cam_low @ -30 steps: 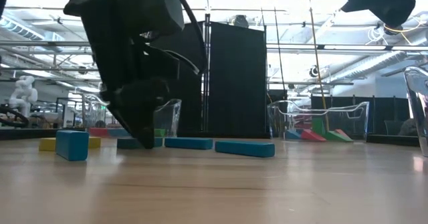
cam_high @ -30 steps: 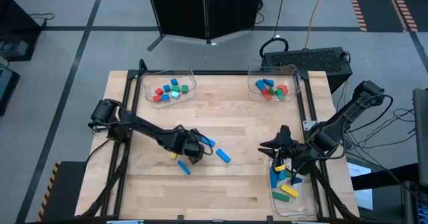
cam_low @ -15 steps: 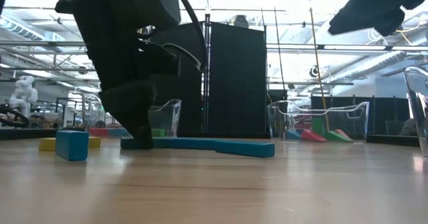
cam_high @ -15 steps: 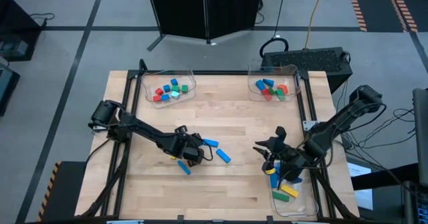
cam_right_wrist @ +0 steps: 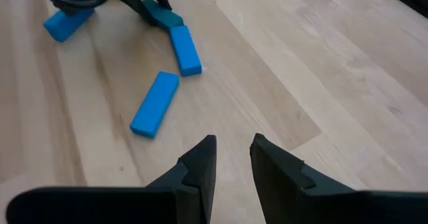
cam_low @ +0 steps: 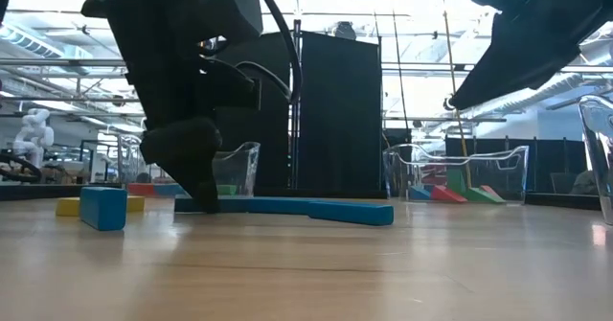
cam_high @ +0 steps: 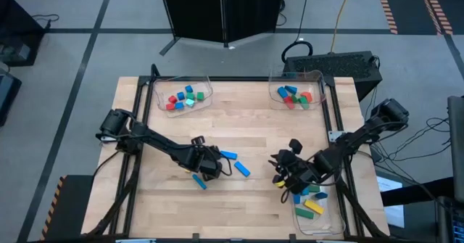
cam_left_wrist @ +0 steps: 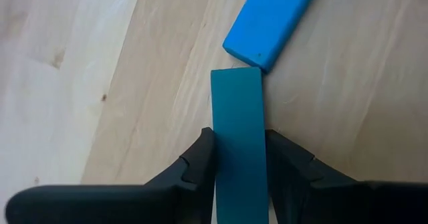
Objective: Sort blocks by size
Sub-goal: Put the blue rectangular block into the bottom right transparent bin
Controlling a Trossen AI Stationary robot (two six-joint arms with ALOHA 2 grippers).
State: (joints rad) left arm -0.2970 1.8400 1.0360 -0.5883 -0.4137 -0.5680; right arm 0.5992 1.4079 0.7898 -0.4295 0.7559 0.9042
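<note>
A teal bar [cam_left_wrist: 237,110] lies on the wooden table with my left gripper [cam_high: 209,165] shut on it, left of the table's middle. Just past its far end lies a blue bar [cam_left_wrist: 271,20]. Another blue bar [cam_high: 242,169] lies a little to the right. A blue block [cam_high: 199,182] and a yellow one [cam_high: 190,172] lie on the gripper's near side. My right gripper [cam_high: 281,172] hangs above the table, left of the near right tray [cam_high: 317,221]. Its fingers [cam_right_wrist: 200,160] stand slightly apart with nothing between them. My left gripper pinches the teal bar by its two long sides [cam_left_wrist: 217,150] between its two fingers, on the half nearer the gripper. The fingers come slanting down from the table's left. The bar points away between them and lies flat on the table.
Two clear trays stand at the far edge, one at the far left [cam_high: 183,96] and one at the far right [cam_high: 296,93]. Both hold several small blocks. The near right tray holds longer bars. Bare wood lies across the table's middle and near left.
My left gripper has shut on the teal bar while staying in place. My right gripper has come down and gone toward the table's left, away from the near right tray. Its finger gap is unchanged.
</note>
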